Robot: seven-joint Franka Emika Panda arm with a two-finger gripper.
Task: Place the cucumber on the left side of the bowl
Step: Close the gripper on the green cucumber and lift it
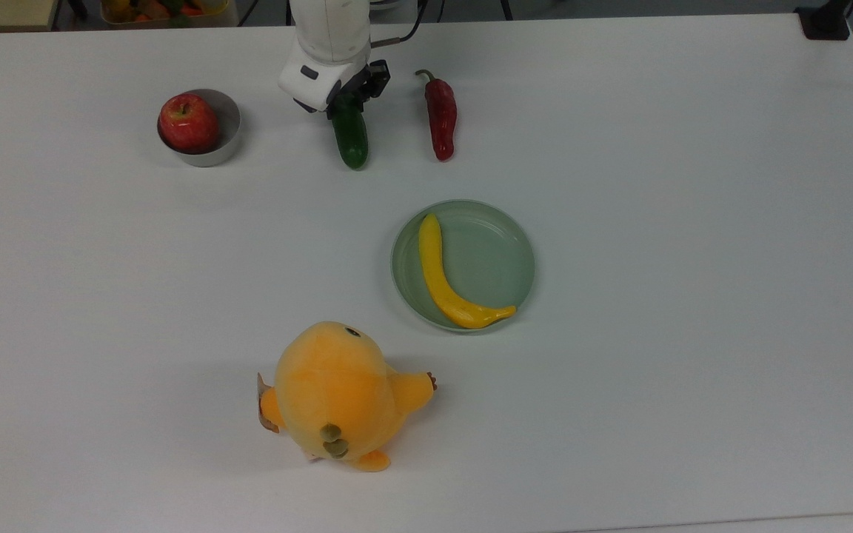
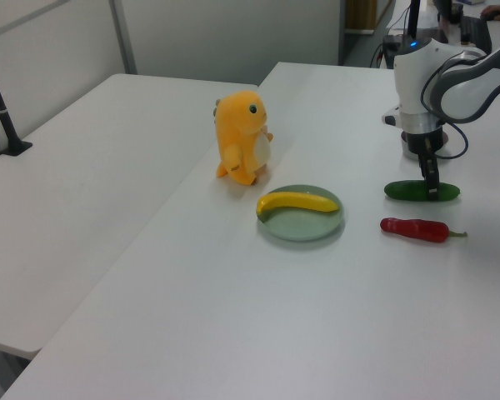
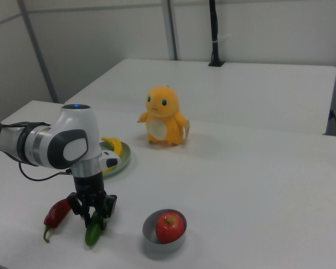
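Gripper (image 1: 347,100) down over far end of smooth dark green cucumber (image 1: 351,137), 2 fingers straddling it, closing across its long axis; it lies flat on white table (image 1: 619,148), between silver metal bowl (image 1: 208,155) and chili.

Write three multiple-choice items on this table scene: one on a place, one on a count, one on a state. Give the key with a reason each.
1. Where is the banana?
A. On the green plate
B. In the metal bowl
C. Beside the plush toy

2. How many chili peppers lie on the table?
A. Three
B. One
C. Two

3. What is the claw doing?
A. Hanging high above the plate
B. Carrying the apple
C. Down around one end of the cucumber

Key: 1 A, the banana lies on the green plate. 2 B, a single red chili pepper shows. 3 C, the claw straddles the cucumber, which lies on the table.
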